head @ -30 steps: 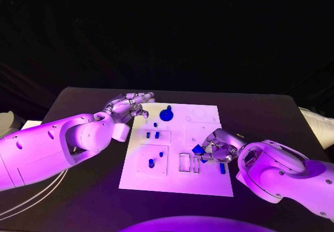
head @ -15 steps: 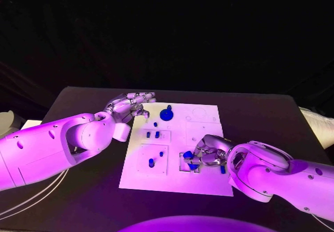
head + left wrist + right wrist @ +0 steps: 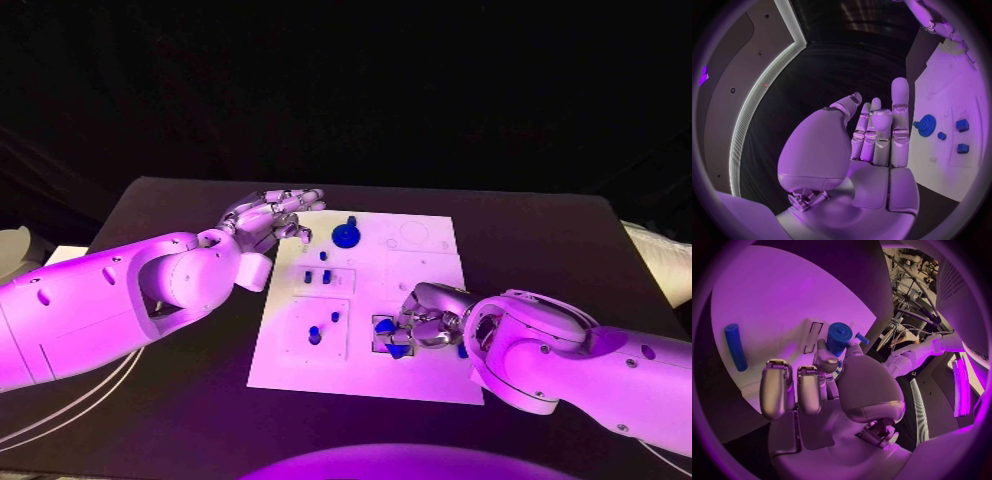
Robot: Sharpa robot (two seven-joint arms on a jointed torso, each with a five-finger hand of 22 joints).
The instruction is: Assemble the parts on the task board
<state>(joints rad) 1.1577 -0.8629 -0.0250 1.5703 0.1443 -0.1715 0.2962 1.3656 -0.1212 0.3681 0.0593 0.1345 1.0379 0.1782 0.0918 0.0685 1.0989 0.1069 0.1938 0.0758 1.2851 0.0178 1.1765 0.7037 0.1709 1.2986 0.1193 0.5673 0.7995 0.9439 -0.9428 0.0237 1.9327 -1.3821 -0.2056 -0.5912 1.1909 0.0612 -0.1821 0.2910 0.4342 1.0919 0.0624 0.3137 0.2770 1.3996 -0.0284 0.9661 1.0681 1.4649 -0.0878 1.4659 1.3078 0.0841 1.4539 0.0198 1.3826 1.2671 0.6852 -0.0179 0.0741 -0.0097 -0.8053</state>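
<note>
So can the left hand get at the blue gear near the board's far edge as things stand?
Probably yes. The left hand hovers open beside the task board, close to the blue gear, and nothing lies between them. The right hand, holding a blue part, is busy nearer the robot.

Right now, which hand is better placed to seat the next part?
Right. The right hand already holds a blue part over the task board, beside its rectangular slots. The left hand is open at the board's far left corner, holding nothing.
</note>
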